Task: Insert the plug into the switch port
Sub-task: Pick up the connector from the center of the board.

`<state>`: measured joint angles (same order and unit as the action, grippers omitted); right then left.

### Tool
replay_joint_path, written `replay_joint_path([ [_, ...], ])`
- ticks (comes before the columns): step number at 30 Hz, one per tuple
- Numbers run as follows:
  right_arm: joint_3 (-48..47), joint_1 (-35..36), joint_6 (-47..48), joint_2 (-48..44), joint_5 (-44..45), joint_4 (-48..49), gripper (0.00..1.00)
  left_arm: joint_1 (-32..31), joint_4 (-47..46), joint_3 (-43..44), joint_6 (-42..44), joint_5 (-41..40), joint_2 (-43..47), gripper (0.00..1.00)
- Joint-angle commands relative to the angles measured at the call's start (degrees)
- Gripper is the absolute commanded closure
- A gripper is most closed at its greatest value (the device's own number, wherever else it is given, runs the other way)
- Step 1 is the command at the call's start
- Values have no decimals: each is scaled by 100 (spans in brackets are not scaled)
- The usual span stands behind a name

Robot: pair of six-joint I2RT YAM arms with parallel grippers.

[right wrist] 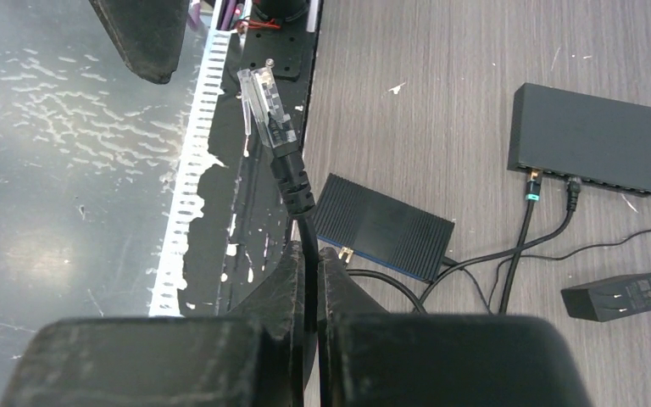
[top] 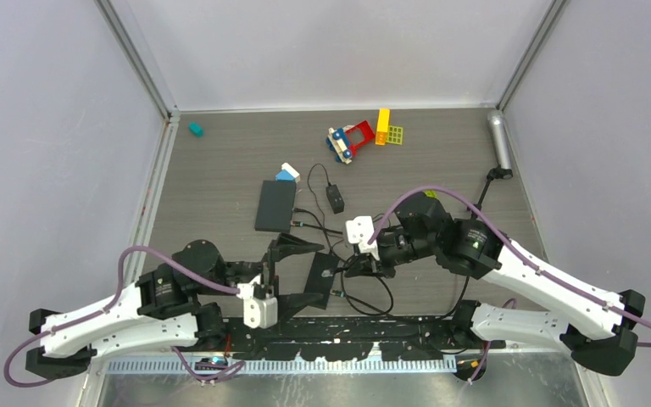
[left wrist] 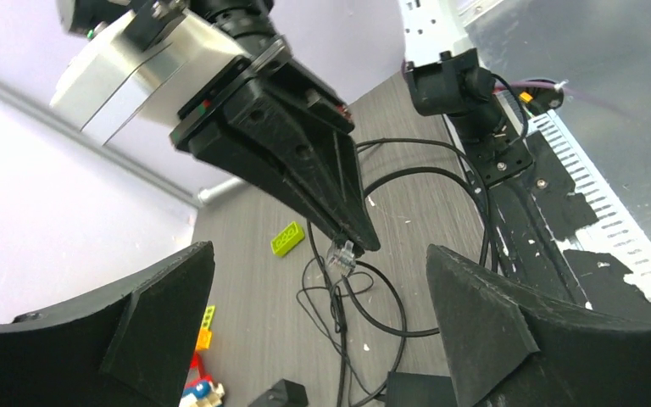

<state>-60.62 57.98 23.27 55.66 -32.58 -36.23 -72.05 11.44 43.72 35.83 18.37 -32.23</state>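
My right gripper (right wrist: 309, 252) is shut on a black cable just behind its clear plug (right wrist: 266, 103), which sticks out past the fingertips above the table's near edge. In the left wrist view the plug (left wrist: 342, 255) hangs at the tips of the right gripper's fingers (left wrist: 305, 174). A small dark switch (right wrist: 385, 225) with a blue edge lies flat on the table just beyond them. My left gripper (top: 322, 271) is open wide, high above the table and touching nothing. From above, the right gripper (top: 361, 265) is at the switch's right side.
A larger black box (top: 275, 205) with two cables plugged in lies behind the switch, and a power adapter (top: 335, 199) sits to its right. Loose cable loops (top: 373, 297) trail over the table. Toy bricks (top: 358, 140) lie at the back and a silver cylinder (top: 499, 140) far right.
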Motion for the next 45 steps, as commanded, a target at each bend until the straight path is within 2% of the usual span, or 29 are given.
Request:
replay_joint_path([
  [1,-280,-41,-189,-8,-398,-34,100,-27,171,339,648,726,-137,5],
  [7,-371,-126,-554,176,-691,-7,99,-21,670,653,811,1089,-296,33],
  [9,-359,-162,-578,199,-802,-5,100,-19,771,725,849,1097,-330,38],
  [14,-315,-184,-679,202,-859,80,100,-19,857,743,866,1044,-429,45],
  [21,-287,-191,-680,192,-1003,98,99,-20,861,734,847,846,-635,41],
  [24,-246,-191,-635,166,-1112,101,100,-20,782,796,761,804,-764,45],
  [28,-198,-192,-597,125,-1158,98,99,-19,781,874,726,843,-941,57],
  [37,-118,-193,-547,28,-1146,98,99,-20,782,844,713,850,-962,99],
  [38,-110,-191,-521,26,-1146,98,99,-19,778,827,663,822,-953,100],
  [39,-102,-196,-472,5,-1146,109,97,-19,762,822,593,789,-944,100],
  [43,318,-191,-264,-334,-699,694,63,-19,420,646,-137,412,-897,100],
  [44,487,-190,-158,-473,-506,966,56,-24,289,563,-364,307,-868,100],
  [45,708,-190,-66,-607,-312,1320,54,-20,103,448,-599,142,-829,100],
])
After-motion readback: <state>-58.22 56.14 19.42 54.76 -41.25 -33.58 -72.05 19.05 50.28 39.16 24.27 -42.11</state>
